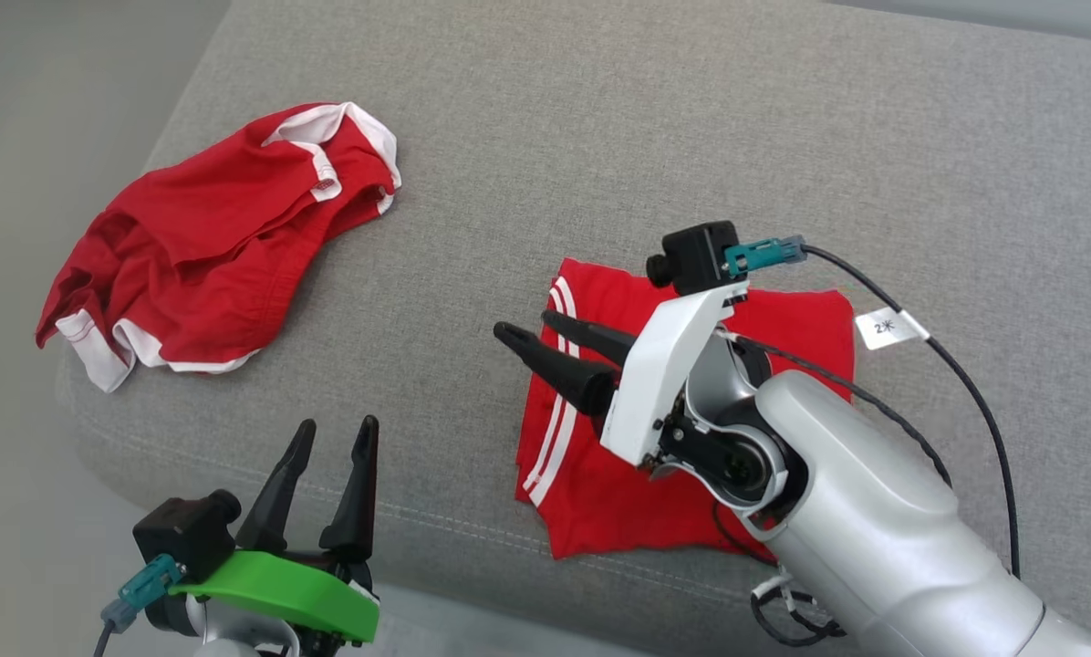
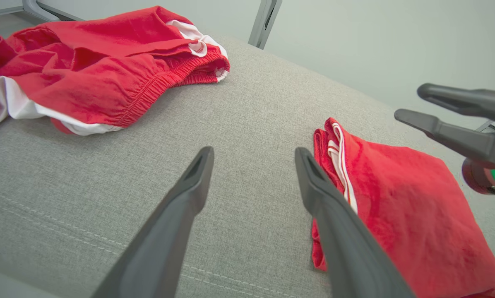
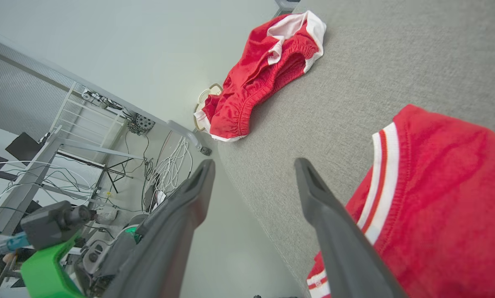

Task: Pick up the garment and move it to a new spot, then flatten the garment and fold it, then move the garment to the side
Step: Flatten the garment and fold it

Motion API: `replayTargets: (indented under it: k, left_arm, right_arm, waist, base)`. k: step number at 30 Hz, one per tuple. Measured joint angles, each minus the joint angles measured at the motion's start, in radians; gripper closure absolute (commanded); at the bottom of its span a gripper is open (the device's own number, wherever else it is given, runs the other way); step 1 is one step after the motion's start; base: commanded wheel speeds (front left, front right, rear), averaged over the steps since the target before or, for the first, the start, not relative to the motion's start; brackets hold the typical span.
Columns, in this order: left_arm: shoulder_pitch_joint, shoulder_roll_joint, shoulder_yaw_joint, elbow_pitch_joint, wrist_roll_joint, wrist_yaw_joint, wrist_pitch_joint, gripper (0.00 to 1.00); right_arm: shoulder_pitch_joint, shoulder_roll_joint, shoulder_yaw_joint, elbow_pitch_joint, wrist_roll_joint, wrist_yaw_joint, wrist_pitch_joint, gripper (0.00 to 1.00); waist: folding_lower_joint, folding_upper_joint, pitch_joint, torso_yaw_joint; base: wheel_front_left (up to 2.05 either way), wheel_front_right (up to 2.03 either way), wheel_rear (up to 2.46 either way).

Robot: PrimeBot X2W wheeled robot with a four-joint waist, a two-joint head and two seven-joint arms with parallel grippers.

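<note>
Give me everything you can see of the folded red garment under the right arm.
The folded garment is red, soft-looking cloth with white stripes along its left edge. It is folded into a rough square and lies flat on the grey cushion, near the front edge. The open right claw hangs over its striped side; contact cannot be told.

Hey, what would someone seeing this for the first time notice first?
Two bright red garments against the grey cushion: a crumpled pair of shorts at the far left and a neatly folded garment with white stripes near the front edge. The right gripper hangs open over its striped side, while the left gripper sits open at the lower left.
</note>
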Motion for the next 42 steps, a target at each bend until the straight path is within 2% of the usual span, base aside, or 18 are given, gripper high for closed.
replayTargets:
  k: [7,13,16,22,29,35,42]
  left_arm:
    - [0.012,0.012,0.037,-0.006,0.031,0.0,0.0,0.0]
    - [0.042,0.03,0.059,-0.015,0.04,0.001,0.0,0.0]
    - [0.063,0.039,0.072,-0.017,0.042,0.001,0.0,0.0]
    - [0.101,0.054,0.097,-0.023,0.049,0.008,0.0,0.0]
    - [0.143,0.066,0.119,-0.038,0.058,0.024,0.0,0.0]
    - [0.156,0.069,0.118,-0.046,0.08,0.028,0.0,0.0]
    - [0.179,0.076,0.102,-0.055,0.094,0.03,0.0,0.0]
  right_arm:
    - [-0.01,-0.027,-0.05,0.0,-0.006,0.032,-0.091,0.0]
    - [0.003,-0.129,-0.085,0.0,-0.101,0.043,-0.208,0.0]
    - [0.028,-0.184,-0.087,-0.002,-0.19,0.041,-0.281,0.0]
    - [0.112,-0.272,-0.089,-0.012,-0.307,-0.005,-0.392,0.0]
    - [0.22,-0.329,-0.13,-0.034,-0.358,-0.056,-0.51,0.0]
    - [0.316,-0.361,-0.181,-0.038,-0.373,-0.074,-0.567,0.0]
    - [0.434,-0.351,-0.237,-0.037,-0.345,-0.081,-0.572,0.0]
  waist:
    - [0.0,0.0,-0.022,-0.05]
    - [0.0,0.0,-0.045,-0.109]
    - [0.0,0.0,-0.059,-0.143]
    - [0.0,0.0,-0.087,-0.216]
    - [0.0,0.0,-0.119,-0.321]
    - [0.0,0.0,-0.143,-0.386]
    - [0.0,0.0,-0.165,-0.418]
  base:
    - [0.0,0.0,0.0]
    - [0.0,0.0,0.0]
    - [0.0,0.0,0.0]
    - [0.0,0.0,0.0]
    - [0.0,0.0,0.0]
    - [0.0,0.0,0.0]
    - [0.0,0.0,0.0]
